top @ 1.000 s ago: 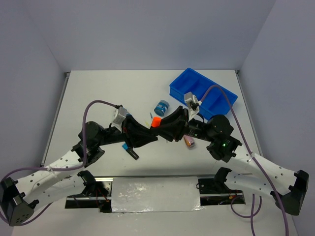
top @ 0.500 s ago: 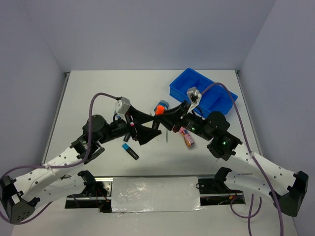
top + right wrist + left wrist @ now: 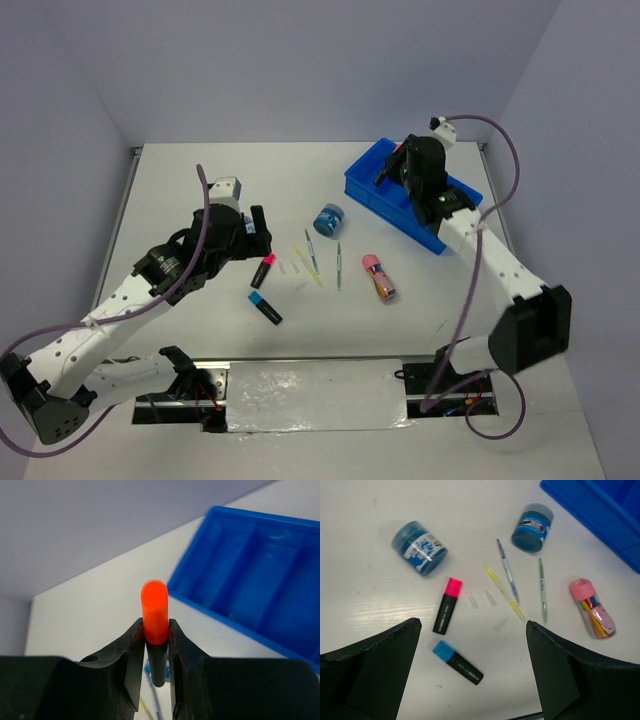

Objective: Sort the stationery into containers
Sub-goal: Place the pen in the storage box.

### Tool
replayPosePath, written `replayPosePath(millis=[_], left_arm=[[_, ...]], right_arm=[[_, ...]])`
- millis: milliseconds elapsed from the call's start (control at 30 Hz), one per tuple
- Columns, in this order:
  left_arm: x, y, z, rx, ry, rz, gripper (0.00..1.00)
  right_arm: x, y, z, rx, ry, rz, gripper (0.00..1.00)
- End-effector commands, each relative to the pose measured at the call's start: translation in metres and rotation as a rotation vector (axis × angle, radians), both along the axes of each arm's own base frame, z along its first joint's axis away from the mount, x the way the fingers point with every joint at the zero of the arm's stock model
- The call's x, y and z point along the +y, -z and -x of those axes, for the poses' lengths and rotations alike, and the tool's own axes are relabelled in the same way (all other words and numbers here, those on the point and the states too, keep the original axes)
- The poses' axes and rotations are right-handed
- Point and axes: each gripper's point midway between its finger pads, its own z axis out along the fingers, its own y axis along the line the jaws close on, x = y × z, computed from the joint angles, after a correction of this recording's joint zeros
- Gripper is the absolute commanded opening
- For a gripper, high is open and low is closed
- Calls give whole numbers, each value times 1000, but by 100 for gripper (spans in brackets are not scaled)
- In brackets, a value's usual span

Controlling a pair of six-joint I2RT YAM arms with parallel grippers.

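Pinching an orange-capped highlighter (image 3: 154,600) between its two fingers, the right gripper (image 3: 156,627) is seen raised near the left end of the blue tray (image 3: 455,205). The marker is clamped at the base of its cap and held upright, probably so that it can be lowered into one of the compartments, all of which appear bare; whether it is already over one cannot be told. The left gripper (image 3: 472,625) is spread wide and grasps nothing. It is held above the table (image 3: 200,180), seemingly so that the next piece can be chosen. Beneath it a pink-capped highlighter (image 3: 447,605) and a blue-capped highlighter (image 3: 456,662) are laid flat and apart, with two round blue tubs (image 3: 420,547) beyond them. Three thin pens (image 3: 507,577), a few small clear pieces (image 3: 490,597) and a pink tube (image 3: 592,609) are scattered nearer the tray. Nearly all of the sorting is judged to be undone.
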Motion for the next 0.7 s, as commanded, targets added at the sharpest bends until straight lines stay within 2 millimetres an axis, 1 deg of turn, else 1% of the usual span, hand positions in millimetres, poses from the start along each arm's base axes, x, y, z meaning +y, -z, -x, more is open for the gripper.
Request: replayPosePath(millis=[0, 33, 67, 100, 133, 167, 200, 267, 300, 333, 367, 400, 433, 467, 500, 600, 633, 667], left_arm=[[41, -13, 18, 24, -120, -83, 99], [44, -11, 21, 34, -117, -97, 99], [46, -8, 24, 43, -97, -124, 99], [44, -5, 26, 51, -75, -131, 99], [44, -2, 28, 57, -66, -141, 99], [45, 3, 29, 67, -52, -164, 99], [46, 9, 30, 82, -46, -179, 99], [45, 18, 32, 103, -24, -200, 99], [45, 26, 33, 113, -18, -212, 99], [45, 30, 33, 117, -11, -220, 99], [46, 38, 34, 130, -13, -235, 99], [45, 40, 33, 126, -8, -232, 99], [44, 42, 32, 127, -4, -235, 99], [44, 46, 32, 132, 1, -241, 99], [44, 47, 31, 133, -4, -242, 99], [44, 48, 30, 136, -6, -245, 99], [43, 48, 30, 135, -4, -244, 99], [43, 48, 31, 131, 0, -241, 99]], right_arm=[[-27, 9, -38, 74, 132, -26, 0], [-25, 31, -57, 127, 138, -16, 0], [-24, 39, -65, 160, 131, -12, 0], [-25, 25, -79, 141, 144, -24, 0], [-24, 49, -93, 196, 149, -7, 0], [-24, 54, -100, 213, 150, -9, 0], [-25, 65, -115, 245, 170, -19, 0], [-25, 76, -127, 279, 170, -29, 2], [-25, 70, -137, 271, 174, -37, 3], [-26, 94, -141, 332, 185, -24, 4], [-26, 99, -146, 343, 191, -20, 4], [-24, 108, -155, 356, 186, -15, 5], [-24, 116, -157, 379, 183, -11, 9], [-24, 110, -163, 369, 187, -18, 10], [-26, 130, -166, 411, 203, -9, 10], [-28, 145, -169, 432, 201, -19, 10], [-28, 153, -172, 443, 187, -33, 12], [-28, 154, -173, 445, 187, -34, 13]])
